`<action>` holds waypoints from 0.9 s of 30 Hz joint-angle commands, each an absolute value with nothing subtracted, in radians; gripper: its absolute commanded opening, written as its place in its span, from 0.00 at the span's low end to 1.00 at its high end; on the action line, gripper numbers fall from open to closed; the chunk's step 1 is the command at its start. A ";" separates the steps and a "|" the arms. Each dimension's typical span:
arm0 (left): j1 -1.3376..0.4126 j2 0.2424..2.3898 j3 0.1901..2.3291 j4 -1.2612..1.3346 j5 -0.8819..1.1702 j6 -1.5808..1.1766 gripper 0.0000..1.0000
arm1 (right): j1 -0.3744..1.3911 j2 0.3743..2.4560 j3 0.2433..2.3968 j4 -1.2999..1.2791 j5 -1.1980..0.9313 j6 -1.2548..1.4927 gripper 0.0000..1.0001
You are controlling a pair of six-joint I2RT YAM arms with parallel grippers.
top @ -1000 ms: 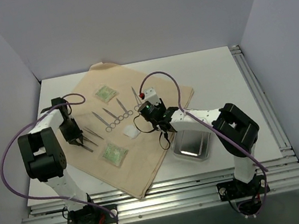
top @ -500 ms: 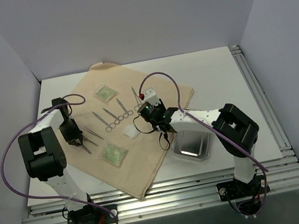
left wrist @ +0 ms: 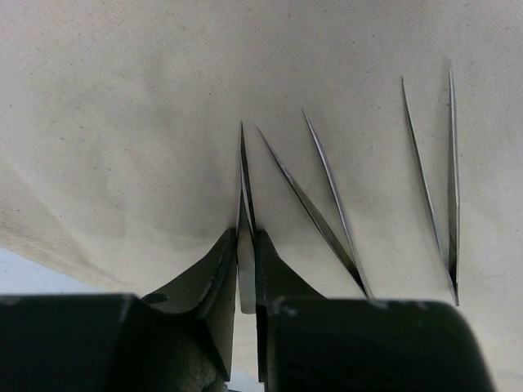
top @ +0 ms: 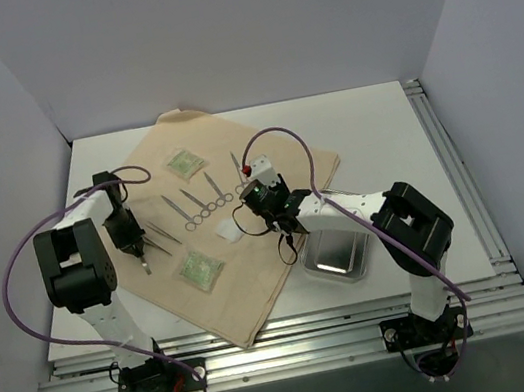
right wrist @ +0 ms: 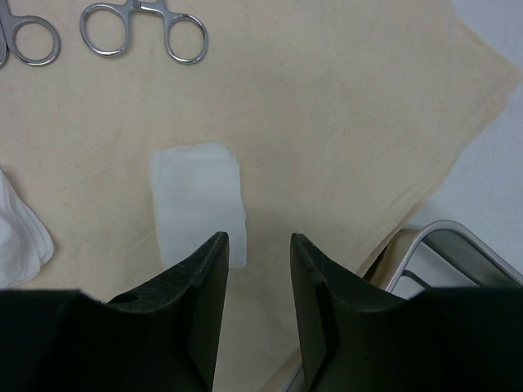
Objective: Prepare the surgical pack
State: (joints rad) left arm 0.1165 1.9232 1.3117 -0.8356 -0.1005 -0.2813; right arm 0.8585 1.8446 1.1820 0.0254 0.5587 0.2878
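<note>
The tan cloth (top: 255, 268) lies spread flat on the table. On it are two green packets (top: 183, 162) (top: 200, 268), several ring-handled forceps (top: 201, 204), loose tweezers (top: 161, 236) and white gauze pads (top: 231, 231). The steel tray (top: 336, 252) sits at the cloth's right edge. My left gripper (top: 138, 250) (left wrist: 243, 237) is shut on thin metal tweezers (left wrist: 243, 163) just above the cloth; two more tweezers (left wrist: 323, 204) lie to their right. My right gripper (top: 246, 221) (right wrist: 257, 237) is open and empty over the cloth, beside a flat gauze pad (right wrist: 198, 200).
In the right wrist view, forceps rings (right wrist: 139, 28) lie at the top, a second gauze pad (right wrist: 16, 224) at the left edge and the tray rim (right wrist: 445, 233) at the lower right. White walls enclose the table; a rail (top: 456, 172) runs along its right side.
My left gripper has closed on one pair of tweezers, beside the other two. My right gripper has shifted slightly toward the gauze.
</note>
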 commanded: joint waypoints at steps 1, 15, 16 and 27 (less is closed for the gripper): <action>0.117 1.905 1.330 -0.836 -0.110 -0.279 0.14 | 0.865 1.838 1.206 -0.026 0.609 0.285 0.33; 0.141 1.559 1.339 -0.882 0.000 -0.137 0.02 | 0.891 1.580 1.213 -0.011 0.482 0.241 0.41; 0.140 1.496 1.344 -0.879 0.070 -0.123 0.02 | 0.903 1.541 1.219 -0.009 0.479 0.238 0.48; 0.043 1.241 1.468 -0.877 0.432 -0.123 0.02 | 1.153 1.471 1.270 0.353 0.358 0.190 1.00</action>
State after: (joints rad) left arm 0.0669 1.2663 1.4349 -0.8783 0.2844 -0.1173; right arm 1.0939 1.4372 1.2221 0.1925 0.4187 0.2165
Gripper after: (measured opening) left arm 0.193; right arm 0.956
